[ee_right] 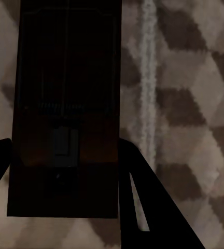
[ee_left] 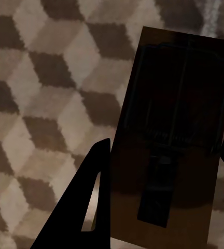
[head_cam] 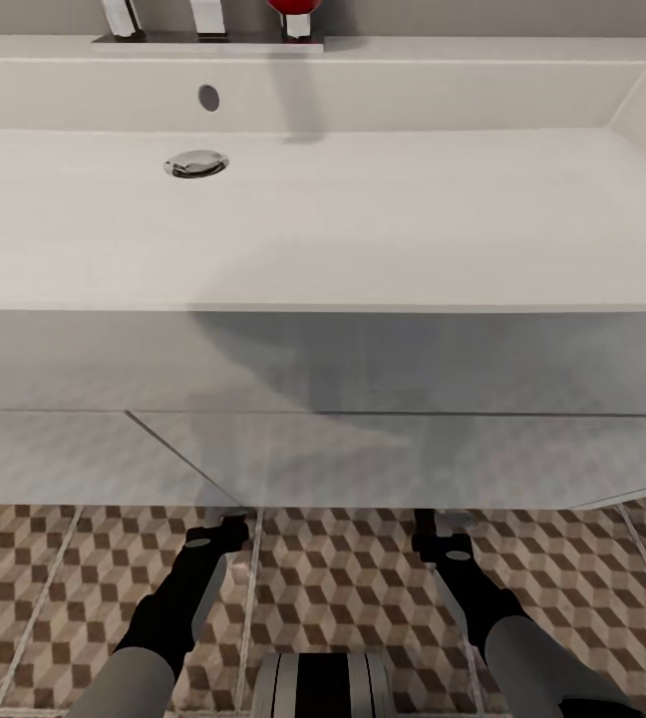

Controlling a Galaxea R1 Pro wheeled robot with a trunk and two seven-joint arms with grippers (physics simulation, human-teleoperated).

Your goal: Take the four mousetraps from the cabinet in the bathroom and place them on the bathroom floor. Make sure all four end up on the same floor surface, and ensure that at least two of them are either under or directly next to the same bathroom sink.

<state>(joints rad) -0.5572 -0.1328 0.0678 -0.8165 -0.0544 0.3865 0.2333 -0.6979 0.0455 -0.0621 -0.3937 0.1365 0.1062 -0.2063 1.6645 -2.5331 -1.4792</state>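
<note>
A dark brown mousetrap [ee_left: 179, 104] with wire parts sits between the black fingers of my left gripper [ee_left: 164, 161], which is shut on its long edges just above the cube-patterned bathroom floor [ee_left: 44, 104]. My right gripper [ee_right: 65, 155] is shut on a second mousetrap [ee_right: 65, 62] the same way, beside a pale grout line. In the head view both arms reach down to the floor [head_cam: 343, 588] at the foot of the white vanity. The left gripper [head_cam: 225, 529] and right gripper [head_cam: 433, 534] are partly hidden under its lower edge. The wide white sink [head_cam: 363, 229] lies directly above. The cabinet is in view.
The white vanity front [head_cam: 363, 449] overhangs both grippers at close range. Chrome tap parts [head_cam: 208, 20] and a red object [head_cam: 290, 10] stand at the back rim of the sink, and a drain [head_cam: 195, 164] sits in the basin. My own base [head_cam: 323, 683] shows at the bottom.
</note>
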